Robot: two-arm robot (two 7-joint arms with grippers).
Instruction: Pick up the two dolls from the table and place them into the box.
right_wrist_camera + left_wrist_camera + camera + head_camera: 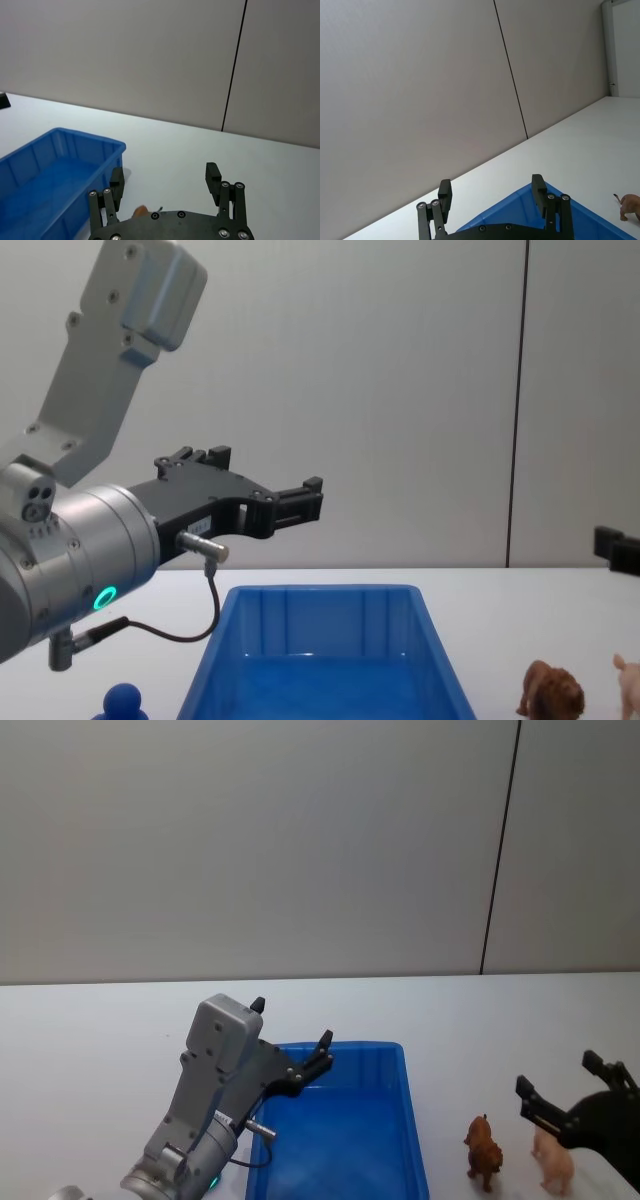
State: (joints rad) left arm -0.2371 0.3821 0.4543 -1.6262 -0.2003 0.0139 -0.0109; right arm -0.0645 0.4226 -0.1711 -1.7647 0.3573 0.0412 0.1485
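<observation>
Hanging over the far left corner of the large bright blue rectangular plastic bin, the left gripper has its two black fingers spread wide apart and holds nothing. Its silver-grey arm rises from the near left side of the white table. The bin sits on the table in front of the robot, long side running away from it.

Just to the right of the bin, clear of its wall, the small brown plastic lion figurine with a shaggy mane stands upright on its legs. The pale pink plastic pig figurine stands just beside it, farther right, the two not touching. The right gripper is poised above the pig with its jaws apart. From the chest view its fingertip sits well above both animals. A plain grey panelled wall with one dark vertical seam closes off the back.
</observation>
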